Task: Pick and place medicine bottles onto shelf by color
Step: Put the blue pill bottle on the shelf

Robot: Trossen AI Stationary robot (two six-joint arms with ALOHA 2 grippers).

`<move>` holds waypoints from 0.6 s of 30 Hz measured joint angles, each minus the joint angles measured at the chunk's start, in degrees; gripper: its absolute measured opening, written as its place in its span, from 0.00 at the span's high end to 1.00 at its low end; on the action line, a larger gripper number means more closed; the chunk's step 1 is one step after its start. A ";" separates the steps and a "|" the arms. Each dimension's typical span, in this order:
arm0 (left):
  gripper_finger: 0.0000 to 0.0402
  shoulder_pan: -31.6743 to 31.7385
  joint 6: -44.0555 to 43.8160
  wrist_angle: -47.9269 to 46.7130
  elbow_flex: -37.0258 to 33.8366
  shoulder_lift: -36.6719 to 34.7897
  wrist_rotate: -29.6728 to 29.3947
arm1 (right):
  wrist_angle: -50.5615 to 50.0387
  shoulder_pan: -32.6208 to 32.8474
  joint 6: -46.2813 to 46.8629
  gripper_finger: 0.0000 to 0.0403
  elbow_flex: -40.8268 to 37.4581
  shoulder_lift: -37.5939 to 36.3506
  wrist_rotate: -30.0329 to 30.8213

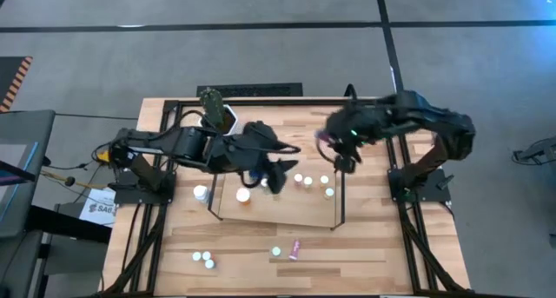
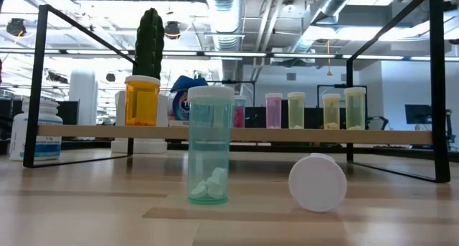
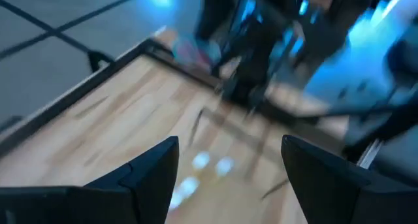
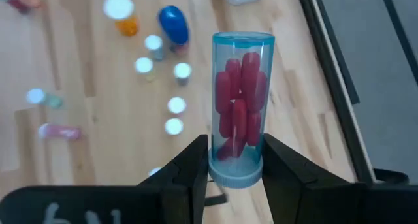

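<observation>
Right hand is clamping 1 light, rigid, likely slippery bottle of red pills near its cap, above the shelf.

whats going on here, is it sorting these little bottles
Yes. The right tool is shut on a clear blue bottle of red capsules, holding it above the shelf. The left tool hangs open over the shelf, holding nothing. Several bottles stand on the shelf already; a few wait on the table, including a pink one lying down.
</observation>
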 joint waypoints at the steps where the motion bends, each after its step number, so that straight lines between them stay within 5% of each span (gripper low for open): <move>1: 0.36 0.00 -1.55 2.80 0.00 0.43 -0.27 | -0.10 1.68 0.93 0.66 -0.39 -0.99 0.78; 10: 0.36 -1.02 -12.80 19.39 0.13 5.60 1.84 | -0.11 17.00 8.46 0.67 -5.83 -6.53 6.41; 18: 0.36 -0.89 -26.90 19.97 0.15 9.34 6.04 | -0.09 20.87 7.08 0.67 -8.59 -4.05 6.53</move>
